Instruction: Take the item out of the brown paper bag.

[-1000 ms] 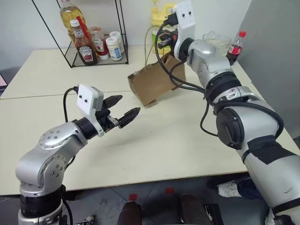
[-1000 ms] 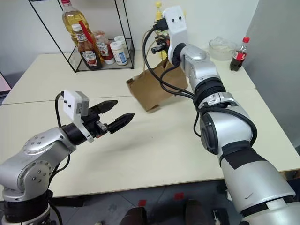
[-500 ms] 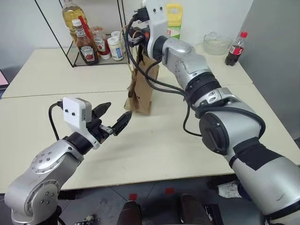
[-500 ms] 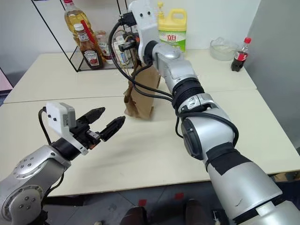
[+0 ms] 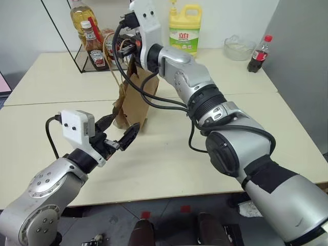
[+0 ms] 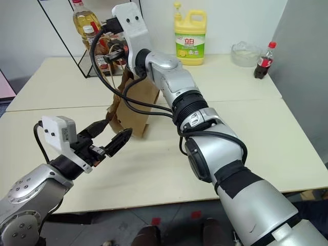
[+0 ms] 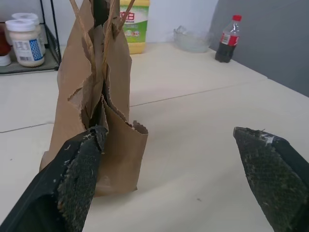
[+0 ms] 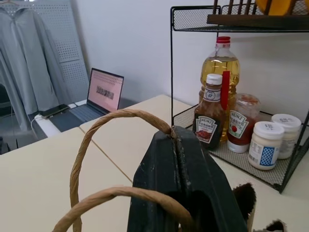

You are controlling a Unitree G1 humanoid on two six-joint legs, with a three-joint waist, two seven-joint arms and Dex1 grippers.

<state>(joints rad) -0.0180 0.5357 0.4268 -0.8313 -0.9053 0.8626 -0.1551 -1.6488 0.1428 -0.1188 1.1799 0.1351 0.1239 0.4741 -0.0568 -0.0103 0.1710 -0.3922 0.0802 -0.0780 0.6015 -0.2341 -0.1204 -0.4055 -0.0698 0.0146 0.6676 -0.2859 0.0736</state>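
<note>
Brown paper bag [image 5: 134,97] upright on table [image 5: 287,128], long axis vertical, handles [image 8: 104,159] pinched in right gripper [image 5: 124,47]. Left gripper [image 5: 119,132] spread, just below bag base, nearer arm. Item unseen, presumably inside bag.

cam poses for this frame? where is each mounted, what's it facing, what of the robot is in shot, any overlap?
Left eye, right eye: head stereo pair, looking forward and down at the table; both arms show, with the right claw shut on the paper bag handles and the left claw open.
Left wrist: looks between its two fingers at the bag.
Right wrist: looks past its shut fingers and the handles to the wire rack.
Shared: the bag shows in all views.
</note>
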